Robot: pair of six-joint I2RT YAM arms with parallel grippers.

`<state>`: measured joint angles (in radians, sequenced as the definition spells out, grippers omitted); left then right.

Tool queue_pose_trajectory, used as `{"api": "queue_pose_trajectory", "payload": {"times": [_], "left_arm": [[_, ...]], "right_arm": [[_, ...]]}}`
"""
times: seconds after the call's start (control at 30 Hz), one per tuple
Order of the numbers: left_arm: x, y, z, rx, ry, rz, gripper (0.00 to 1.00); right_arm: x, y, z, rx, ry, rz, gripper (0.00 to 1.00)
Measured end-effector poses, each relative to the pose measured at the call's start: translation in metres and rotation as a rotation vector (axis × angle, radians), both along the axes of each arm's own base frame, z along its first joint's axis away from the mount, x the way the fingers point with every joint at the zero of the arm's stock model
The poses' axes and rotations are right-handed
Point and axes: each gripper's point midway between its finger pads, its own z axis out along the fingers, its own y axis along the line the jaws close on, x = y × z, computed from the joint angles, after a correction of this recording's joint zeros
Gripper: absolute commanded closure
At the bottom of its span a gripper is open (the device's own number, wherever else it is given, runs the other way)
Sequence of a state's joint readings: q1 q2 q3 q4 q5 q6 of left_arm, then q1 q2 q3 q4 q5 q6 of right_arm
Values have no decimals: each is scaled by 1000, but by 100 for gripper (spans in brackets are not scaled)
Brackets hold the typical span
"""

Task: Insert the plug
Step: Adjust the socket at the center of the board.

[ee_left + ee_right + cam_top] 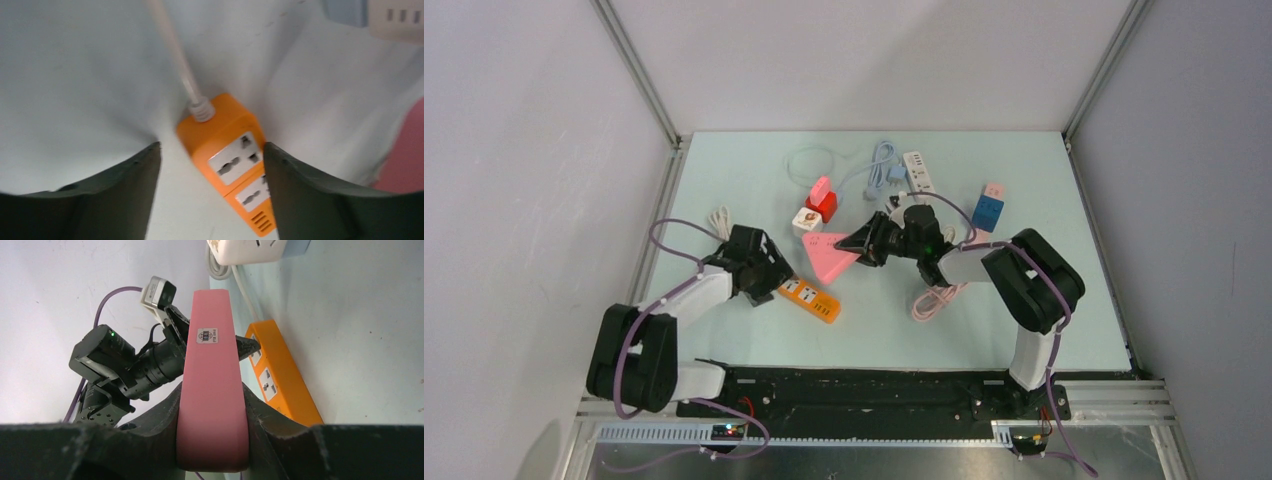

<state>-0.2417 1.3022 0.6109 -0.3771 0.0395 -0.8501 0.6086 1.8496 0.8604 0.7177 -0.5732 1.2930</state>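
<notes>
Because insertion needs one part held firm and the other free to move, the two arms share the work on the pale table [1024,300]. The left gripper [211,150] has its jaws apart and straddles the cord end of the orange power strip [810,298]. The strip lies flat toward the front left of the table. This stance looks meant to brace the strip against pushing, though contact with its sides cannot be confirmed.

The right gripper [210,395] is clamped on a pink body [210,340], held broad face up near the strip with its narrow face toward the wrist camera. It is judged to carry the plug, but its pins are hidden.

The strip's sockets [235,159] face upward, so they can be reached from above. A white cord [175,45] leaves the strip's end between the open jaws and trails away across the table. A small label [207,335] marks the pink body's narrow face.
</notes>
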Motion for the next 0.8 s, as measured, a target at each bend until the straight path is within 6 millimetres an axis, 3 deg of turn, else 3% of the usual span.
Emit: {"api": "queue_pose_trajectory", "payload": {"times": [0.07,0.27,0.5,0.67,0.8], "left_arm": [[8,-10,0,-45,-18,-13,44],[20,-33,1,-102,-111,-46,56],[3,-58,-2,-187,-164,-43,58],[-11,-67,0,-251,-176,-20,51],[-22,-64,0,-262,-164,15,47]], "right_arm": [[-5,2,-5,4,12,-7,100],[-13,-7,-27,-23,39,-62,100],[-22,-17,-43,-21,63,-125,100],[-29,-7,-36,15,46,-145,100],[-32,-2,-29,47,37,-162,100]]}}
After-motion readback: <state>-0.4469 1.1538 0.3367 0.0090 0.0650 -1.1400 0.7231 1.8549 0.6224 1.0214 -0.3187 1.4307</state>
